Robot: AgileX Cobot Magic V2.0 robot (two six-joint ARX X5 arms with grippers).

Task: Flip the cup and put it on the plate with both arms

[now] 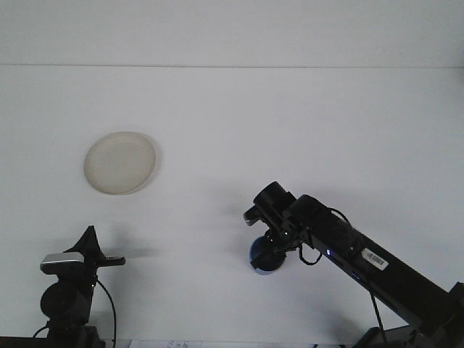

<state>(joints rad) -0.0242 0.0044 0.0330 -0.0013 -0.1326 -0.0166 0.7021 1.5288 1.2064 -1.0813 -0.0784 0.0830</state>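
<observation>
A blue cup (264, 258) sits low at the table's centre front, directly under my right gripper (270, 245), which reaches in from the lower right. The black wrist covers the top of the cup, so I cannot tell whether the cup still hangs in the grip or stands on the table. The cream plate (119, 162) lies at the left, well away from the cup. My left gripper (93, 250) stays at the bottom left, pointing up and right, with nothing near it.
The right arm (370, 261) stretches diagonally across the lower right of the white table (290, 130). A wall edge (232, 67) runs along the back.
</observation>
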